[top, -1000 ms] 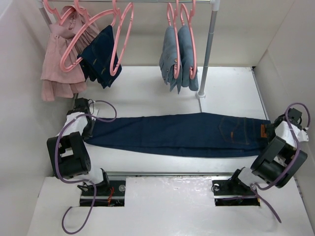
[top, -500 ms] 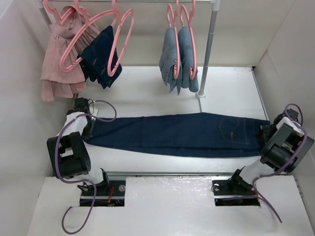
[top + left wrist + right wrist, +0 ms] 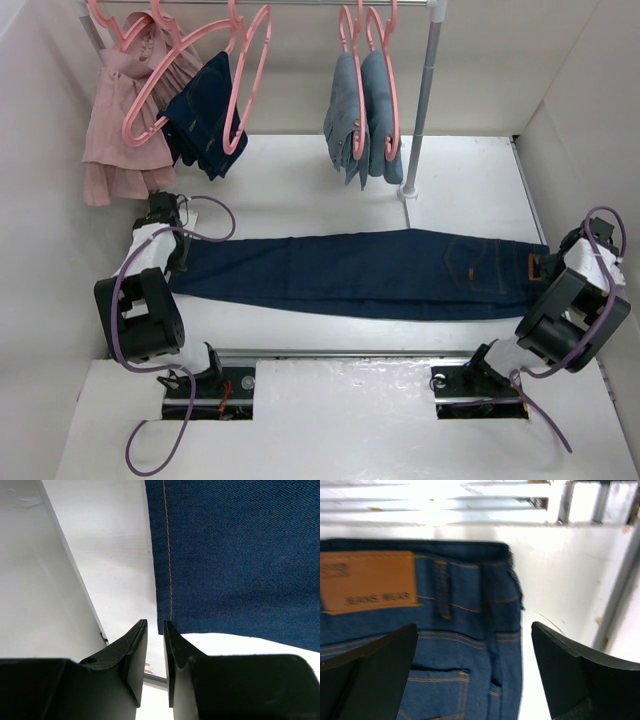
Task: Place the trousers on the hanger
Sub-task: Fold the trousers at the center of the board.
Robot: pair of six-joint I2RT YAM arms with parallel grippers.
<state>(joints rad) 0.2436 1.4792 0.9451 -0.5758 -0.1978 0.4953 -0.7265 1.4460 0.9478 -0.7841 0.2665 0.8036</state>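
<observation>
White table (image 3: 300, 180), flat. Trousers (image 3: 360, 272) lie stretched out straight on it, on the near side of the rack pole foot (image 3: 409, 191). Waist end with the tan label is right of the foot, leg ends far left. The foot itself stands on the table.

Long dark navy denim trousers (image 3: 360, 272) flat across the white counter (image 3: 300, 190), waist rightward, thin pink plastic hanger (image 3: 258, 62) behind.

The trousers (image 3: 360, 272) are showing matt, twilled denim with orange stitching and a tan leathery label (image 3: 367, 581) — the hanger (image 3: 257, 65) is looking like smooth pink plastic, faintly glossy.
</observation>
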